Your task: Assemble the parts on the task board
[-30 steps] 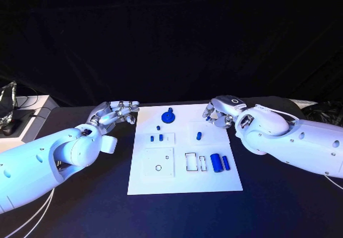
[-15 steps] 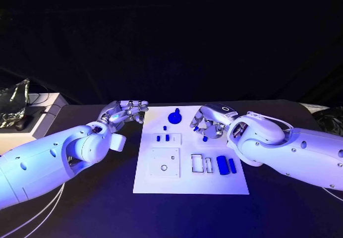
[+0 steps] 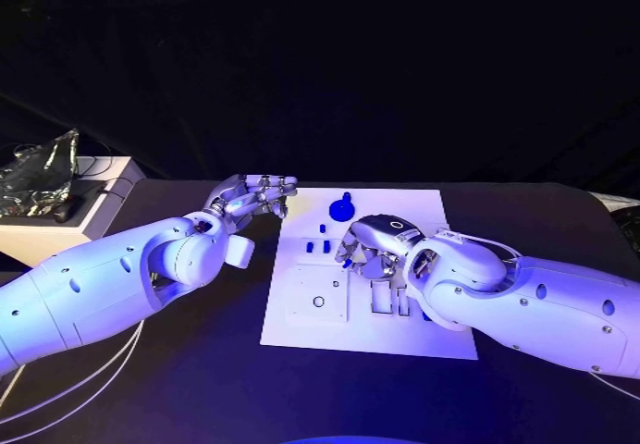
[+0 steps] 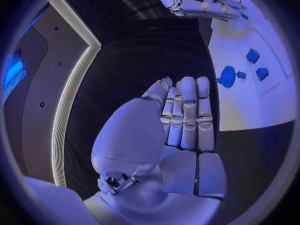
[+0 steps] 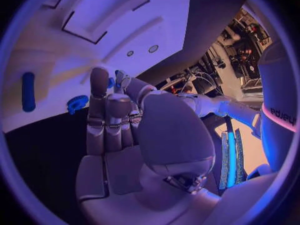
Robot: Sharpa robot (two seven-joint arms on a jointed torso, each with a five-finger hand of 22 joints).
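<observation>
The white task board [image 3: 301, 324] lies in the middle of the black table. A round blue part [image 3: 343, 211] stands near its far edge, with small blue parts [image 3: 314, 246] nearer me. My right hand [image 3: 371, 250] hovers over the board's middle and pinches a small blue part [image 5: 112, 82] at its fingertips. The right wrist view also shows a blue cylinder [image 5: 28, 91] and a toothed blue part [image 5: 77, 104] on the board [image 5: 94, 50]. My left hand [image 3: 257, 196] hangs beside the board's far left corner with its fingers [image 4: 187, 110] straight and side by side, holding nothing.
A white box [image 3: 60, 227] with a crinkled silver bag [image 3: 40, 171] on it stands at the table's left edge. The board has a raised square plate with two round holes [image 3: 317, 301] near its left front. My right forearm [image 3: 534, 305] covers the board's right side.
The camera has shifted. Against the board, my right hand has moved from the far right edge in over the middle, carrying the small blue part. My left hand stays by the far left corner.
</observation>
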